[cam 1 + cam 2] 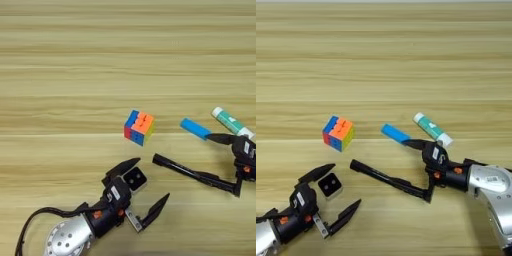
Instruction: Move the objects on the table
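On my feed the thin black pen [387, 179] lies on the table [75, 60] with its long axis running diagonally, one end pointing up and to the left toward the multicoloured puzzle cube [139, 127], the other low on the right. My right gripper [421, 171] has its fingers spread wide; the lower fingertip touches the pen's right end, while the upper one reaches toward the short blue bar [395, 133]. That bar slants the same way as the pen, and the white-and-teal glue-stick tube [432, 129] lies just beside it, roughly parallel. My left gripper [150, 185] sits low on the left, fingers also wide apart, with the small black white-edged cube [135, 179] between them near the upper finger, not clamped.
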